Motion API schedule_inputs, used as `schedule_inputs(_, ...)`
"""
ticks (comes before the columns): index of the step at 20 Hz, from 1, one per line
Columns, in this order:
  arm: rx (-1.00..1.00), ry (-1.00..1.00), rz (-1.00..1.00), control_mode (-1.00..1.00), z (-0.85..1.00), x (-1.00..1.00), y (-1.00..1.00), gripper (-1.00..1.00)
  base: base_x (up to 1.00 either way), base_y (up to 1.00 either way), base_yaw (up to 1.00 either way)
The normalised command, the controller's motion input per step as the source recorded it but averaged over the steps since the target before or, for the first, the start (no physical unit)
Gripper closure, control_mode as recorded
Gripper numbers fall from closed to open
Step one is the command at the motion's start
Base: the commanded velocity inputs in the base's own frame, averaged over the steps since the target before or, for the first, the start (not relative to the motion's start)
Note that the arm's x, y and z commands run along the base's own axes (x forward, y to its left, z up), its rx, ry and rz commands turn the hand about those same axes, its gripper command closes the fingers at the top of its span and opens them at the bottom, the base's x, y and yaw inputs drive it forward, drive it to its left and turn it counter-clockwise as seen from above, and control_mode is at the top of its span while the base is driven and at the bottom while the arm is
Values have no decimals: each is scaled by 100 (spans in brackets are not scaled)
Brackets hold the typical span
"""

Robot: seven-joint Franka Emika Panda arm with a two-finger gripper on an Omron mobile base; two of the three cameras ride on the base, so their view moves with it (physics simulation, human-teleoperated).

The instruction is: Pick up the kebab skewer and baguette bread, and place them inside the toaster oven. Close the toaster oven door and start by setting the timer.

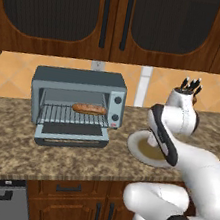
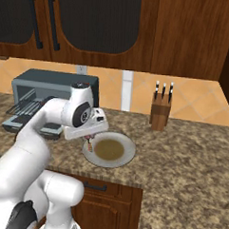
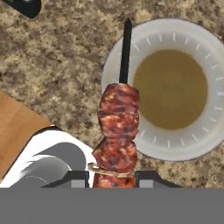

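The tool [image 3: 114, 178] is shut tight on the kebab skewer [image 3: 118, 140], with its two dark tips on each side of the bottom chunk. The skewer hangs just above the left rim of the plate [image 3: 210, 131], and its dark stick end points out over the plate. The plate sits on the counter [image 1: 5, 140], to the right of the toaster oven [image 1: 77, 101]. The baguette bread [image 1: 89, 109] already lies on the wire rack inside the oven. The toaster oven door [image 1: 71, 135] is down and open. So the bread part looks done. The skewer must still go into the oven. Then the door must be shut and the timer set.
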Motion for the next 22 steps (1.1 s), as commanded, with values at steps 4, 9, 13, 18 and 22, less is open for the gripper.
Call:
schedule_inputs(4, -1, -1, 68, -100, 9, -29, 83, 100, 0, 0, 0)
schedule_inputs(9, 0, -4, 47, -100, 46, -2, 91, 100, 0, 0, 0)
schedule_inputs(13, 0, -7, 43, -100, 49, 0, 93, 100, 0, 0, 0)
schedule_inputs(18, -8, -9, 26, -100, 34, 4, 98, 100, 0, 0, 0)
schedule_inputs(22, -9, -25, 12, -100, 49, 11, 83, 100, 0, 0, 0)
